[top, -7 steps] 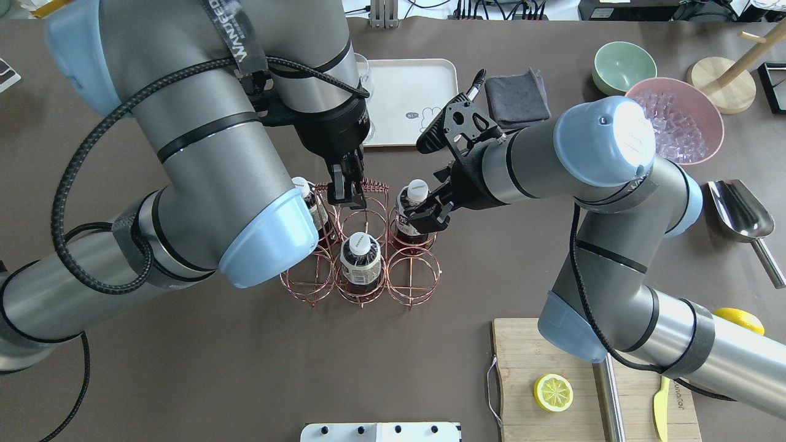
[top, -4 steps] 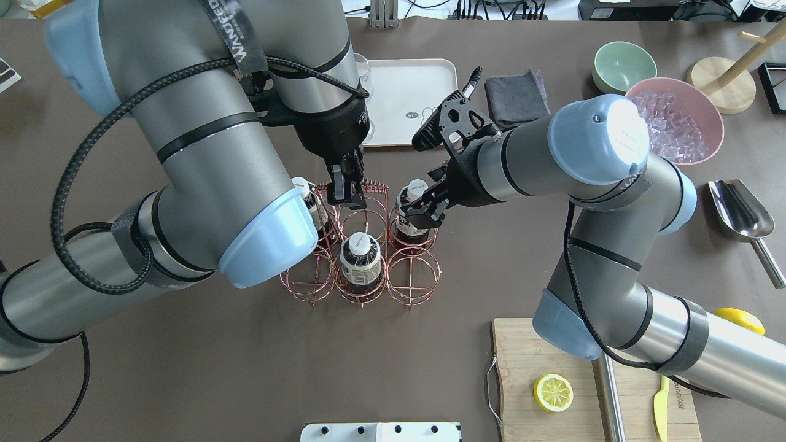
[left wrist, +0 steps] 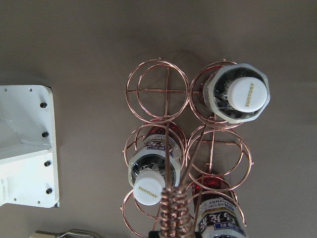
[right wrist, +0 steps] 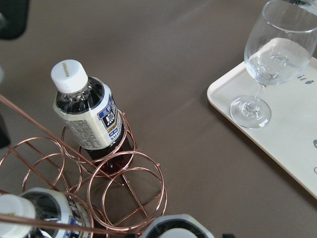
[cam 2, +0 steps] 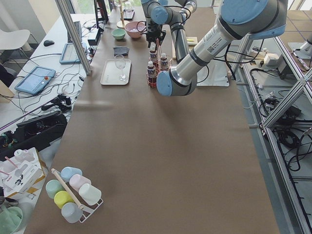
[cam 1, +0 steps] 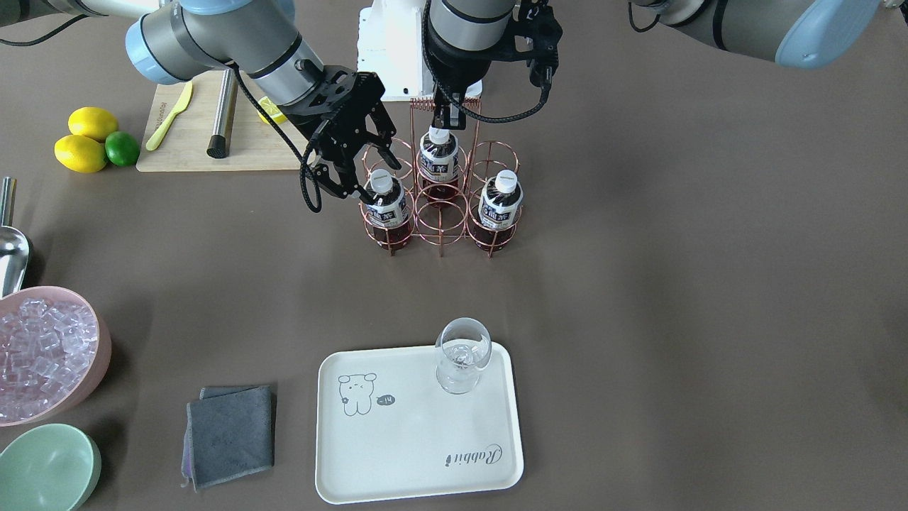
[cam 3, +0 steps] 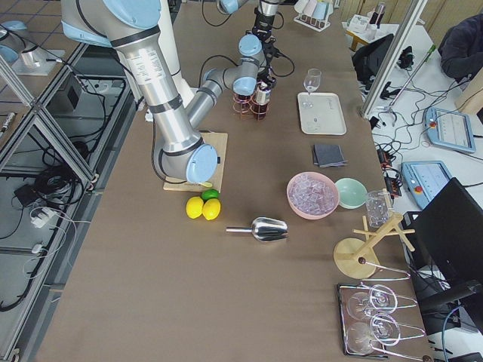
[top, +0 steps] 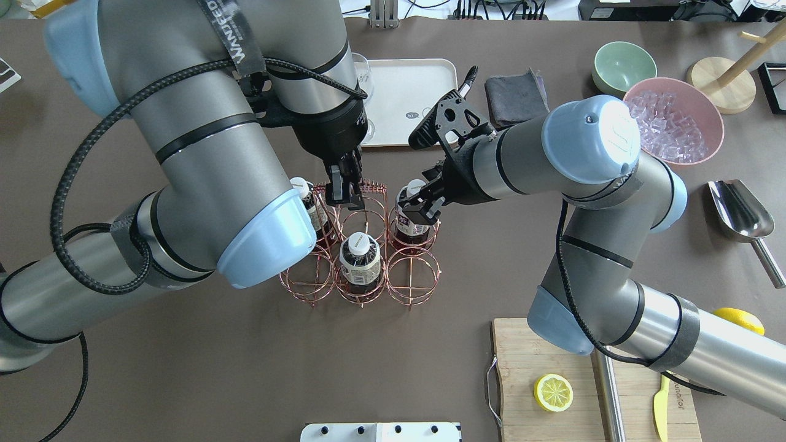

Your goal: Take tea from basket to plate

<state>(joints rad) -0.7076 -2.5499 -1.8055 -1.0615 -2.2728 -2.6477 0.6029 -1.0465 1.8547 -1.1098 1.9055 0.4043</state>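
Observation:
The copper wire basket (cam 1: 440, 234) (top: 439, 273) stands mid-table and holds three tea bottles (cam 1: 500, 202) (cam 1: 438, 160) (cam 1: 383, 206). My left gripper (top: 344, 191) is shut on the coiled top of the basket's handle (cam 1: 440, 106); the handle also shows in the left wrist view (left wrist: 173, 210). My right gripper (cam 1: 369, 181) (top: 420, 205) is open, with its fingers either side of the cap of the tea bottle (top: 408, 224) in the far right cell. The cream plate (cam 1: 418, 454) (top: 399, 92) (right wrist: 292, 124) lies beyond the basket with a wine glass (cam 1: 462, 355) (right wrist: 277, 54) on it.
A grey cloth (top: 516, 95), a green bowl (top: 623, 64) and a pink bowl of ice (top: 672, 120) lie right of the plate. A metal scoop (top: 740, 212) is at the far right. A wooden cutting board (top: 552, 356) with a lemon slice lies near my right arm.
My right gripper has moved left and closed in over the far right bottle's cap. My left gripper has stayed on the handle. The basket has not moved.

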